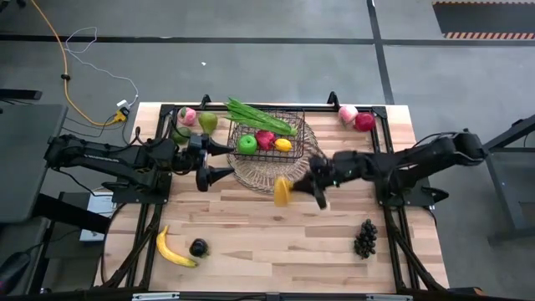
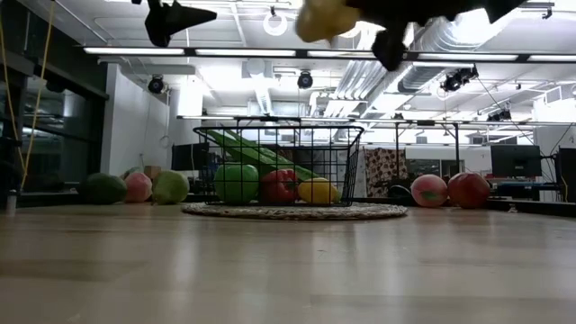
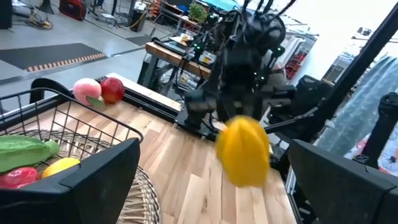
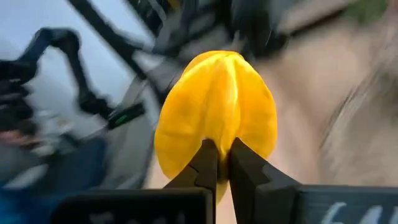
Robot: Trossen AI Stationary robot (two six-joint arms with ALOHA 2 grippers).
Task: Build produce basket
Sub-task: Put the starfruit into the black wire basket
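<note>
My right gripper is shut on a yellow star fruit, held in the air over the table's middle, just near of the basket. The dark wire basket stands on a round woven tray and holds a green apple, a red fruit, a lemon and a green leafy bunch. My left gripper hangs open at the basket's left side and touches nothing. A banana, a dark plum and grapes lie near the table's near edge. My right gripper pinches the star fruit at its right end between the two fingers, which come from the table's right. The star fruit is lifted clear of the table and sticks out beyond the fingertips toward the left.
A peach, a pear and a green fruit lie left of the basket. A peach and a red apple lie at the far right corner. Bare wood spreads between the tray and the near fruits.
</note>
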